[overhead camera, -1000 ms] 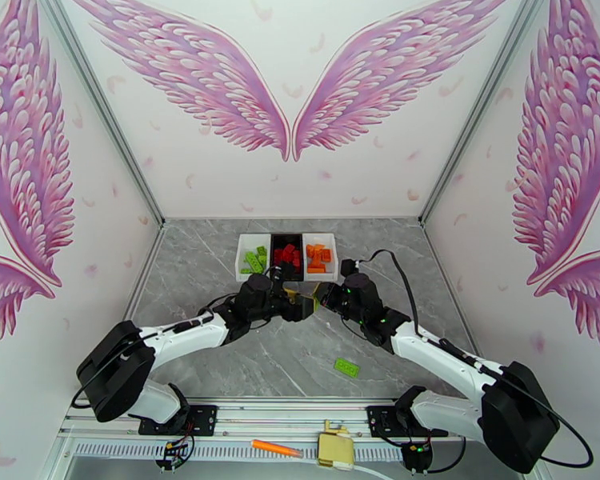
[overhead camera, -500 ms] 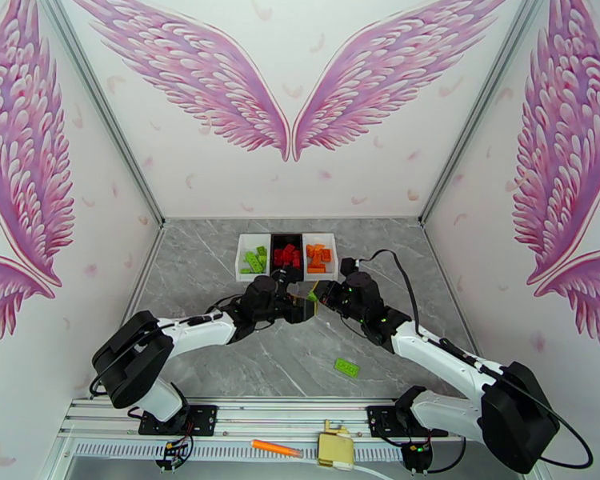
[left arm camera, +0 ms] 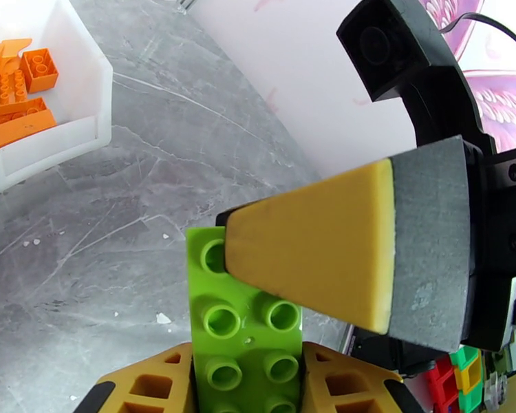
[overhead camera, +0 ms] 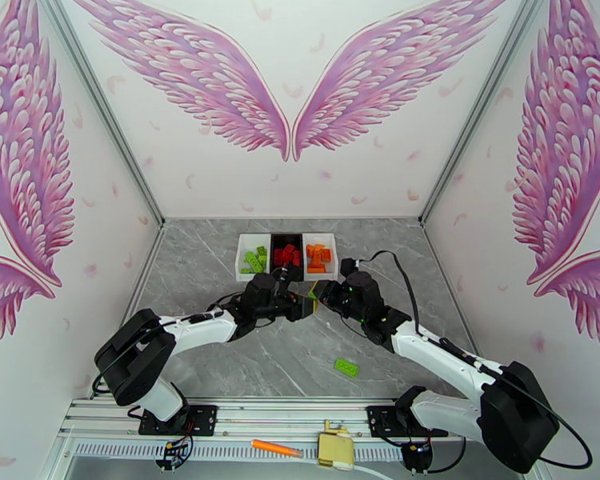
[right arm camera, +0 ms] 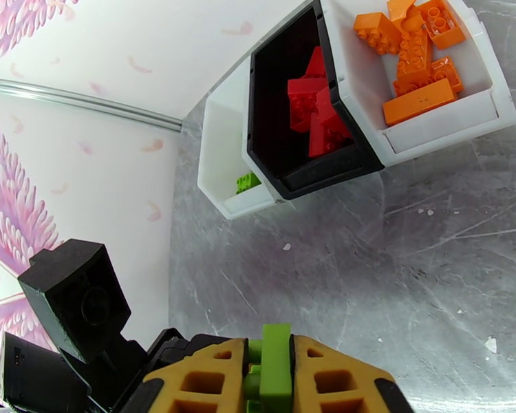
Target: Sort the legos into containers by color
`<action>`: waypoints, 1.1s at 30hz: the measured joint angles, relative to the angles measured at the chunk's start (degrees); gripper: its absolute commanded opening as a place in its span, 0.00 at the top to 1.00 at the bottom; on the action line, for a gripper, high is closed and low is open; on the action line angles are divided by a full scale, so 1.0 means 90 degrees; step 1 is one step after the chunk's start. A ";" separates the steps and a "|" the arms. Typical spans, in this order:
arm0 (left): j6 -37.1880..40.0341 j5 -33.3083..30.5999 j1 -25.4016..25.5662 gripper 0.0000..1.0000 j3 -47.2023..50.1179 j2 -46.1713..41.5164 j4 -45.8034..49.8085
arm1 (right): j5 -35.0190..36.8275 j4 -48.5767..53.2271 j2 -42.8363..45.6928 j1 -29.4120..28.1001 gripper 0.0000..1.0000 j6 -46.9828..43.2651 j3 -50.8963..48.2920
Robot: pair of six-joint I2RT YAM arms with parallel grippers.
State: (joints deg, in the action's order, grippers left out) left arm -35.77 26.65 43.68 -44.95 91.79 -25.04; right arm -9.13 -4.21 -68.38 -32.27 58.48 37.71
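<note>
Since a second ago, the left arm has been stretched further toward the middle of the grey marbled table. The left gripper has been brought up against the right gripper, and its fingers have been narrowed from a wide spread.

Both arms are reached inward from their bases at 7 and 5 o'clock of the top view. The forearms are held low over the table, and the wrists are met tip to tip just at 6 o'clock of the trays.

One lime green studded plastic brick is held between the two grippers, clear of the table. It is clamped by its long edges in the left gripper, with its two rows of studs turned toward the left wrist camera. In the right wrist view it is seen edge-on and is pinched narrowly across its faces by the right gripper, with no gap visible on either side.

Three shallow rectangular plastic trays are set touching in a row at 12 o'clock of the grippers:
- A white tray at the 9 o'clock end is loaded with lime green bricks.
- A black tray in the middle is loaded with red bricks.
- A second white tray at the 3 o'clock end is loaded with orange bricks.

The bricks in each tray are piled and cannot be counted exactly.

One loose lime green brick is laid flat on the table at 5 o'clock of the grippers, well apart from the trays. One orange marker-like stick is laid on the rail at 6 o'clock, between the two bases.
</note>
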 measured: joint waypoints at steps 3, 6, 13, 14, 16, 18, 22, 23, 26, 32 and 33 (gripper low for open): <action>-0.0022 -0.0070 -0.0107 0.73 0.0002 -0.0007 -0.0002 | -0.0007 0.0114 0.0000 0.0002 0.42 -0.0085 0.0029; -0.0029 -0.0182 -0.0233 0.73 0.0075 -0.0092 0.0000 | -0.0015 0.0214 0.0000 0.0002 0.26 -0.0274 0.0107; 0.0148 -0.0738 -0.0777 0.73 0.0289 -0.0670 0.0539 | -0.0155 0.0204 0.0000 -0.0012 0.14 -0.0843 0.0304; 0.0223 -0.0882 -0.0913 0.73 0.0289 -0.0755 0.0702 | -0.0211 0.0197 -0.0010 -0.0024 0.13 -0.0945 0.0325; 0.0355 -0.1168 -0.1166 0.73 0.0284 -0.0843 0.0952 | -0.0316 0.0187 -0.0070 -0.0075 0.12 -0.1127 0.0401; 0.0500 -0.1469 -0.1406 0.73 0.0248 -0.0845 0.1175 | -0.0396 0.0172 -0.0197 -0.0185 0.11 -0.1328 0.0529; 0.0665 -0.2018 -0.1846 0.74 -0.0097 -0.0639 0.1622 | -0.0444 0.0223 -0.0471 -0.0481 0.11 -0.1756 0.0848; 0.0670 -0.2147 -0.1928 0.74 -0.0265 -0.0520 0.1707 | -0.0442 0.0255 -0.0534 -0.0561 0.10 -0.1872 0.0950; 0.0675 -0.2518 -0.2098 0.74 -0.0767 -0.0100 0.1812 | -0.0362 0.0401 -0.0651 -0.0767 0.10 -0.2208 0.1175; 0.0661 -0.3004 -0.2336 0.74 -0.1868 0.0809 0.2271 | -0.0143 0.0692 -0.0697 -0.0877 0.10 -0.2531 0.1273; 0.0665 -0.3058 -0.2373 0.74 -0.2013 0.0933 0.2339 | -0.0073 0.0741 -0.0697 -0.0877 0.11 -0.2552 0.1273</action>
State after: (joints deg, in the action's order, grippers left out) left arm -29.78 -0.86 22.33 -63.07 100.18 -3.99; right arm -9.78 2.46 -74.65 -40.16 35.51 49.17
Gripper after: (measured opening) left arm 0.326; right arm 0.895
